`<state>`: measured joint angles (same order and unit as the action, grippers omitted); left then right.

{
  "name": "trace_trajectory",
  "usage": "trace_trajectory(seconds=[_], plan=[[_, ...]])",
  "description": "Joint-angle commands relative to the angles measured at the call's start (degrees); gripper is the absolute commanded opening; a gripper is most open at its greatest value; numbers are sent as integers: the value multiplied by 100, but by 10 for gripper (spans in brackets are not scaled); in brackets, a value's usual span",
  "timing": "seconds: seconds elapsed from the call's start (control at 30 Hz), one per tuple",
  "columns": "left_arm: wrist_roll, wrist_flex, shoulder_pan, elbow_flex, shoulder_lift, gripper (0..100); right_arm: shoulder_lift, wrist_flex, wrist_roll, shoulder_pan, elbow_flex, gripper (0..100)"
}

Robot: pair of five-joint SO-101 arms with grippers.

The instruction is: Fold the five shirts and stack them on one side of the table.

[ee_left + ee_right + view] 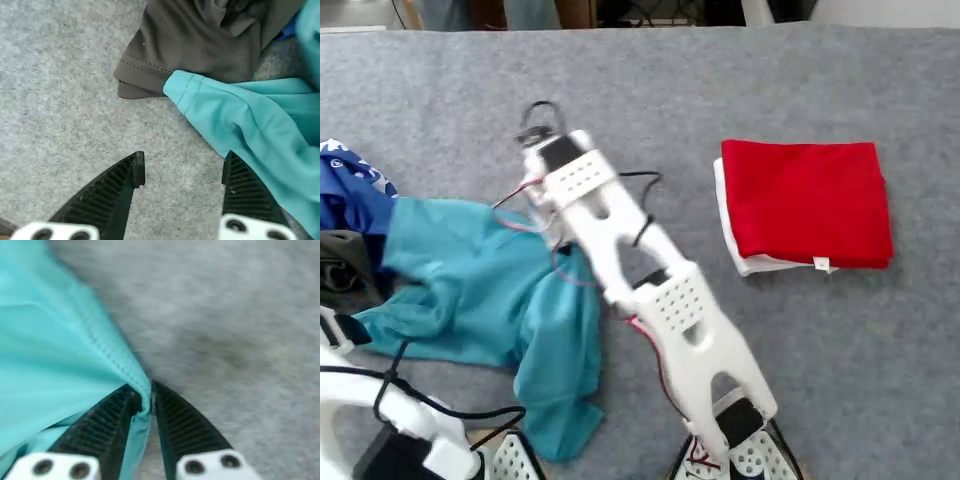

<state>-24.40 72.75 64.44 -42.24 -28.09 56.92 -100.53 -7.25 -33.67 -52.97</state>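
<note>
Five shirts. One red shirt [807, 200] is lying folded on one white shirt [752, 264], right; one teal shirt [480, 290], one blue shirt [345, 190] and one dark shirt [340, 265] are crowding the bench's [720, 90] left edge, leaving its far side bare. Your right pincer [150, 390] is pinching the teal hem; your left pincer [182, 170] is gaping wide, holding nothing.

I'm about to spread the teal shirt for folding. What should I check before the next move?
1. Right gripper shut on teal shirt hem: ok.
2. Left gripper gripping it too: not ok, open over the table.
3. Teal shirt lying flat: not ok, bunched.
4. Teal shirt apart from brown shirt: not ok, they touch.
5. Red shirt folded on white shirt: ok.
</note>
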Motion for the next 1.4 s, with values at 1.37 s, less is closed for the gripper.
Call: trace_trajectory(seconds=[1.37], plan=[[4316,-132,-3169,3371,2971,223,-6501,-44,4053,2224,6598,57]])
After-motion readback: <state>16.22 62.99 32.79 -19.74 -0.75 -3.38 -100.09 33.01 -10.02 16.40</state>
